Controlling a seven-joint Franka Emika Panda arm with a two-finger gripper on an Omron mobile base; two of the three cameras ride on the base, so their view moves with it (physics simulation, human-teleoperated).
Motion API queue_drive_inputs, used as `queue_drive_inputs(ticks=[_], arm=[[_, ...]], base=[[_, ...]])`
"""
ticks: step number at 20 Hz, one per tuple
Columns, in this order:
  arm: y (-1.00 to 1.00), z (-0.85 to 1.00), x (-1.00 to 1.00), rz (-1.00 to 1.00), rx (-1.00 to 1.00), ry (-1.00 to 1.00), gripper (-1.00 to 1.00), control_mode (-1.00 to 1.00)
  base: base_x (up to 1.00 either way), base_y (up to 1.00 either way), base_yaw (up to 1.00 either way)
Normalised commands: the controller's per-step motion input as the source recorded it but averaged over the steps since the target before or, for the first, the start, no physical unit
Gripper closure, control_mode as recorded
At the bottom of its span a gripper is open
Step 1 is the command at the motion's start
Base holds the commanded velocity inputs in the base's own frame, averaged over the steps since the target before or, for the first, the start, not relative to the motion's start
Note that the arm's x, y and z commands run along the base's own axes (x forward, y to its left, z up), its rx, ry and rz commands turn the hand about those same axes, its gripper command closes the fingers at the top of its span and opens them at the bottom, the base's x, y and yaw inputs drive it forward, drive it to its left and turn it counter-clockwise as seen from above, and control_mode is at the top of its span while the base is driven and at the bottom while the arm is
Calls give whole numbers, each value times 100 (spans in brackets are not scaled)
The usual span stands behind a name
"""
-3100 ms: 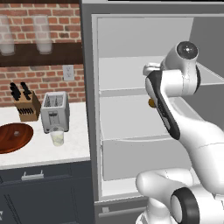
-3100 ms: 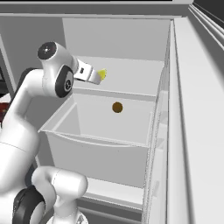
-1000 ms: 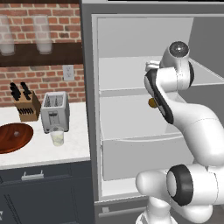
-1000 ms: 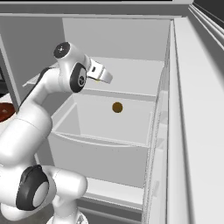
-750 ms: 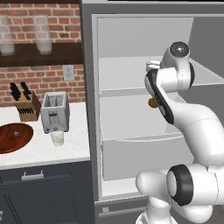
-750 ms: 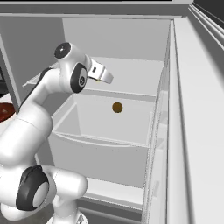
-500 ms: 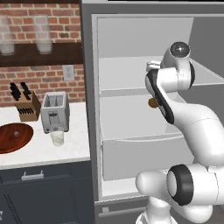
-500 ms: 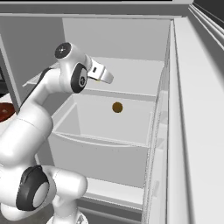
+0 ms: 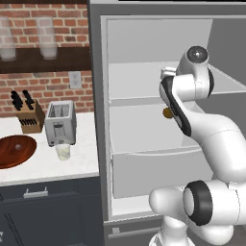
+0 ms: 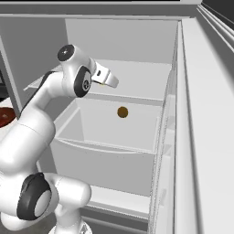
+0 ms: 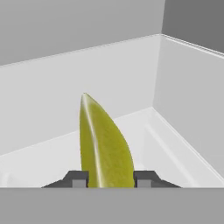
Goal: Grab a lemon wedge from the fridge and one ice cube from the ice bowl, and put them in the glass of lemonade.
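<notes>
- Hand view puts the wedge (image 11: 105,146) dead centre, standing tall between the two fingertips (image 11: 78,178), one pressed to each flank. That's a pinch on its narrow sides, the sensible way to take such a thin slice.
- End effector (image 10: 108,81) is reached deep over the fridge (image 9: 158,62) shelf, nearly closed with just the wedge's width between the tips, and it looks to have hold of it.
- Right base view shows a round brownish item (image 10: 122,112) lower down in the drawer, well apart and not our fruit.
- Waiting on the table (image 9: 81,161) at left are the glass (image 9: 63,149), just in front of the toaster (image 9: 60,122), and the bowl (image 9: 14,151) for the ice, near it.
</notes>
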Motion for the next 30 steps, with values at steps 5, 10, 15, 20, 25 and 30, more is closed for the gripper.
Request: queue_drive_inputs(ticks=[5, 10, 15, 20, 25, 30], arm=[[0, -9, -8, 0, 0, 2, 100, -100], [12, -6, -75, 0, 0, 2, 100, -100], [21, -2, -100, 2, 0, 0, 100, -100], [20, 0, -100, 8, 0, 0, 100, -100], [20, 0, -100, 16, 0, 0, 100, -100], [25, 0, -95, 15, 0, 0, 100, -100]], base=[[0, 0, 0], [0, 0, 0], [0, 0, 0], [0, 0, 0], [0, 0, 0], [0, 0, 0]])
